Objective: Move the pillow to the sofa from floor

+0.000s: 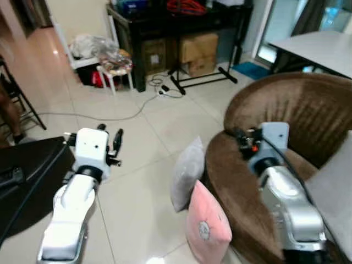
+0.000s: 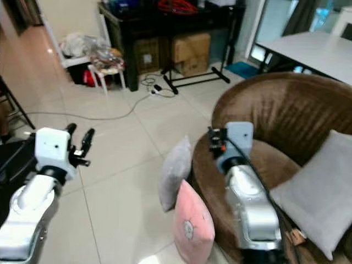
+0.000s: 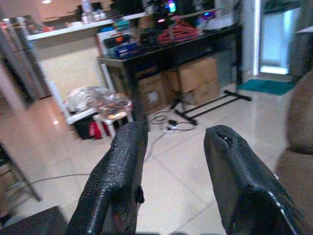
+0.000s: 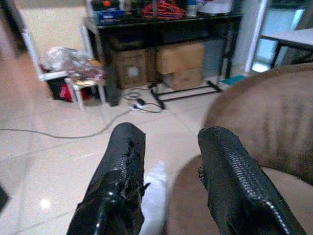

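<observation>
I count three pillows: a grey pillow (image 2: pixel 175 173) and a pink pillow (image 2: pixel 192 225) on the floor against the sofa (image 2: pixel 286 118), and a second grey pillow (image 2: pixel 322 192) on its seat. One sofa. Three boxes (image 2: pixel 190 52) sit under one black worktop (image 1: pixel 165 19). One white stool (image 1: pixel 115 69). I have two end effectors: left end effector (image 1: pixel 110 144) and right end effector (image 1: pixel 242 140).

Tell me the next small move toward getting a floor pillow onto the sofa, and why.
Probably lower the right claw toward the grey pillow. Both claws are open and empty, raised above the pillows; the grey and pink pillow lean against the brown sofa, nearer the right arm.
</observation>
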Robot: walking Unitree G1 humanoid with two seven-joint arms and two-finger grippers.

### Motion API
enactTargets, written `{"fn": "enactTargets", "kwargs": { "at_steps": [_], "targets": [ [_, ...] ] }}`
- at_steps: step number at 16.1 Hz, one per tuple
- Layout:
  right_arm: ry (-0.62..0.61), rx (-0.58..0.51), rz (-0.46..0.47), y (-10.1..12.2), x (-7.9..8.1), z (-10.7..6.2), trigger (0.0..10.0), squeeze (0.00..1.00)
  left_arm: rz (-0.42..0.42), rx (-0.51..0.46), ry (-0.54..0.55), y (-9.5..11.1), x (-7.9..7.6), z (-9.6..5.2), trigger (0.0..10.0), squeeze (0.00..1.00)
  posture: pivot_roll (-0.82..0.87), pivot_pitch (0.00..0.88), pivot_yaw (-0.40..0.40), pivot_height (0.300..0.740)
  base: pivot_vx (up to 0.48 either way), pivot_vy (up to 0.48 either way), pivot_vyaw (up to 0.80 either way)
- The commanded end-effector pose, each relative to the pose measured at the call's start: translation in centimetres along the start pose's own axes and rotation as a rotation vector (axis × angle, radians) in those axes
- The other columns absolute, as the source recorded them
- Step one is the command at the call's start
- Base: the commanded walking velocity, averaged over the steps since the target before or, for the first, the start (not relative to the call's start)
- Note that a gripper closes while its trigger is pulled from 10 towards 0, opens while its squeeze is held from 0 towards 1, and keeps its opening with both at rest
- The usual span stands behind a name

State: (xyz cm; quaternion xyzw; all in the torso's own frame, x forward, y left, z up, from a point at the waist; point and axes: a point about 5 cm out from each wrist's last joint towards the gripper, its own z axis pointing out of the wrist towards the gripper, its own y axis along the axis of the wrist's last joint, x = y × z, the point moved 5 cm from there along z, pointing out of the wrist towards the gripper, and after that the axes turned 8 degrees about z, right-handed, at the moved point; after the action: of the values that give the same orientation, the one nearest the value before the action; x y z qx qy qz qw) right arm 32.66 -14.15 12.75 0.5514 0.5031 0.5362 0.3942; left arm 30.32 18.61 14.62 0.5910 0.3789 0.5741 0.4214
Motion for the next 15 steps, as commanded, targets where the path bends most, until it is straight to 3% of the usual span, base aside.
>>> {"fn": "enactTargets", "kwargs": {
  "at_steps": [1,9,12,15],
  "targets": [
    [0.012,-0.018,-0.003,0.7,0.3,0.1,10.0,0.0,0.0,0.002,-0.003,0.0,0.0,0.1,10.0,0.0,-0.08,0.0,0.017,0.74,0.27,0.0,0.0],
    [-0.027,-0.049,0.02,1.2,-0.6,0.0,10.0,0.0,0.008,0.006,-0.005,-0.2,-0.1,0.1,10.0,0.0,-0.08,0.0,0.015,0.74,0.269,0.0,0.0],
    [-0.032,-0.043,0.018,1.1,-0.8,0.0,10.0,0.0,0.041,0.016,0.035,-0.4,0.5,0.2,10.0,0.0,-0.08,0.0,0.014,0.74,0.0,0.0,0.0],
    [-0.039,-0.047,0.019,1.1,-0.9,0.0,10.0,0.0,0.054,0.01,0.044,-0.3,0.7,0.2,10.0,0.0,-0.08,0.0,0.013,0.71,0.0,0.0,0.0]
  ]
}}
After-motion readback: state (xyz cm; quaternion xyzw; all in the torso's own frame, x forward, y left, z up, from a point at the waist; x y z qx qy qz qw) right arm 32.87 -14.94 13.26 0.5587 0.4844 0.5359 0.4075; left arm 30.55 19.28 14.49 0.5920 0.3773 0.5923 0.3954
